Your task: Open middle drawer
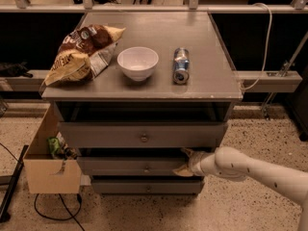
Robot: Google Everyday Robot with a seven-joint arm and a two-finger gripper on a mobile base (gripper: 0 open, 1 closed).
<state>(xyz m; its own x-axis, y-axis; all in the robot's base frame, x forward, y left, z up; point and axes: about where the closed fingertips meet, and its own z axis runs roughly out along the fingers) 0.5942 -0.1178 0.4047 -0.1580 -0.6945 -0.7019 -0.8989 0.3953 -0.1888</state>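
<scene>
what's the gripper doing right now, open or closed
gripper: at the right end of the middle drawer front; it is partly open and closing

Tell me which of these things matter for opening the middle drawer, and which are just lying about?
For the job:
- the middle drawer, with its small knob
- the gripper, at that drawer's right end

Just lying about:
- the chip bag, white bowl and can lying on its side, all on the cabinet top
- the cardboard box, left of the drawers
</scene>
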